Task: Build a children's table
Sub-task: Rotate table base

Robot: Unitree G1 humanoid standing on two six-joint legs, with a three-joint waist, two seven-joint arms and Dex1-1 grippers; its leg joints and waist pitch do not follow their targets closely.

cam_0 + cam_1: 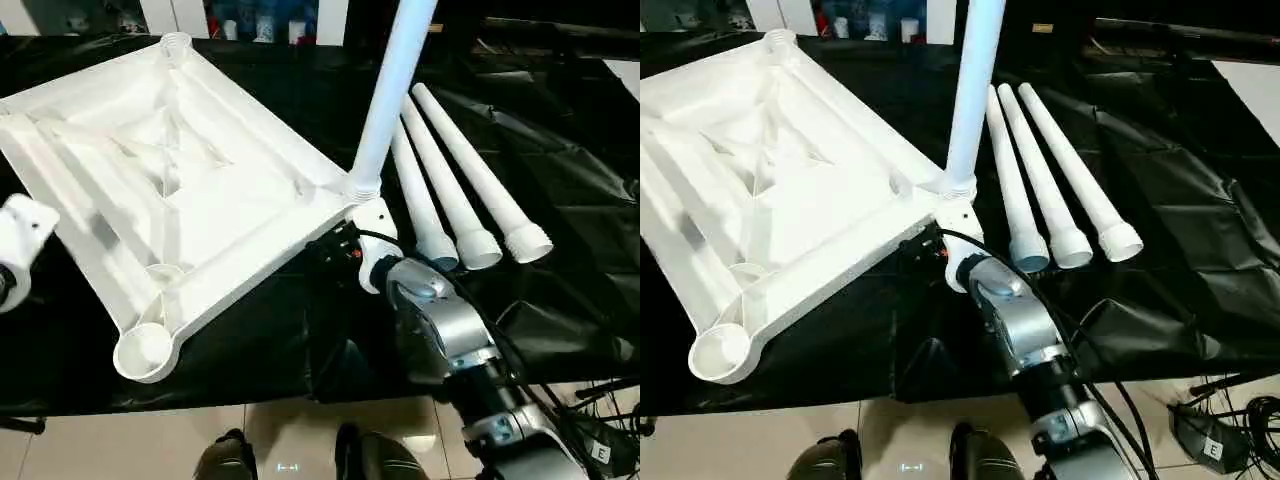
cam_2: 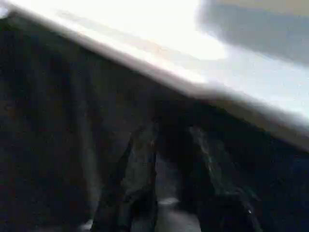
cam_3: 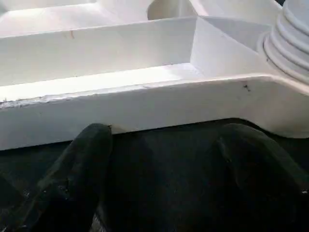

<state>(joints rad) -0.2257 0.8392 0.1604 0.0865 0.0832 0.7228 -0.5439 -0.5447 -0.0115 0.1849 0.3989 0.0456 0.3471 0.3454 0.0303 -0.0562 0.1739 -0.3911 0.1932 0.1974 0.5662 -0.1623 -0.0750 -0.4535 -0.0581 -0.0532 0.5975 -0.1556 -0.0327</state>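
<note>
The white tabletop lies ribbed underside up on black cloth. One white leg stands upright in its near right corner socket. Three more legs lie side by side to the right, flared ends toward me. My right gripper is open, its fingers low on the cloth just short of the tabletop rim beside that socket. My left gripper hovers over the cloth below the tabletop's left edge. Its fingers stand slightly apart with nothing between them.
Black cloth covers the work surface up to its front edge, with tiled floor below. An empty corner socket lies nearest me, another at the far corner. Cables trail at the lower right.
</note>
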